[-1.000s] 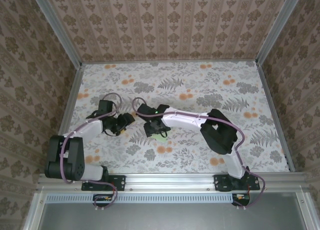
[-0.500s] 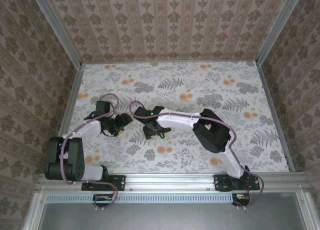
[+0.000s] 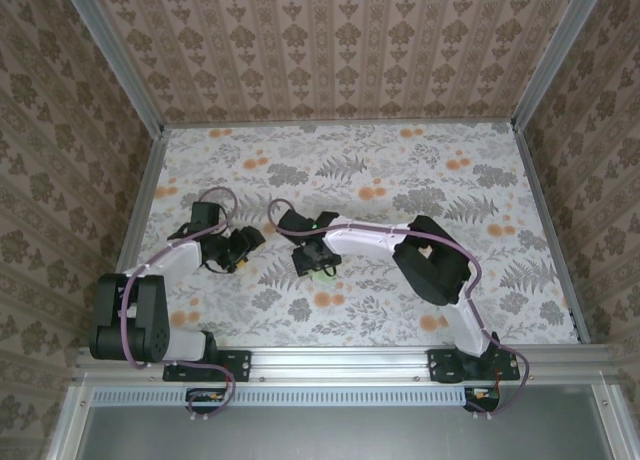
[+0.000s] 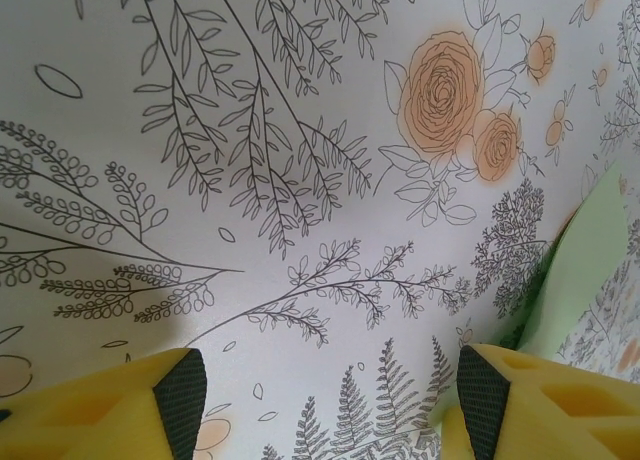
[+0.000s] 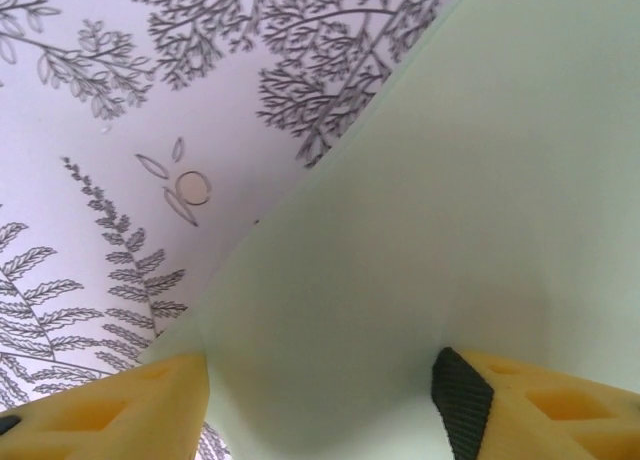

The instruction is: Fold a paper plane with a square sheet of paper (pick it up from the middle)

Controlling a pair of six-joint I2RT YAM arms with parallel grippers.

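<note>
Shifted a little to the right since half a second ago, the right arm is seen above the pale green sheet of paper (image 5: 480, 180), which lies near the middle of the floral tabletop (image 3: 400, 160). The right end effector (image 5: 320, 390) is spread apart over the sheet, clamping nothing. Just to its left, the left end effector (image 4: 330, 405) is held apart above bare tabletop.
</note>
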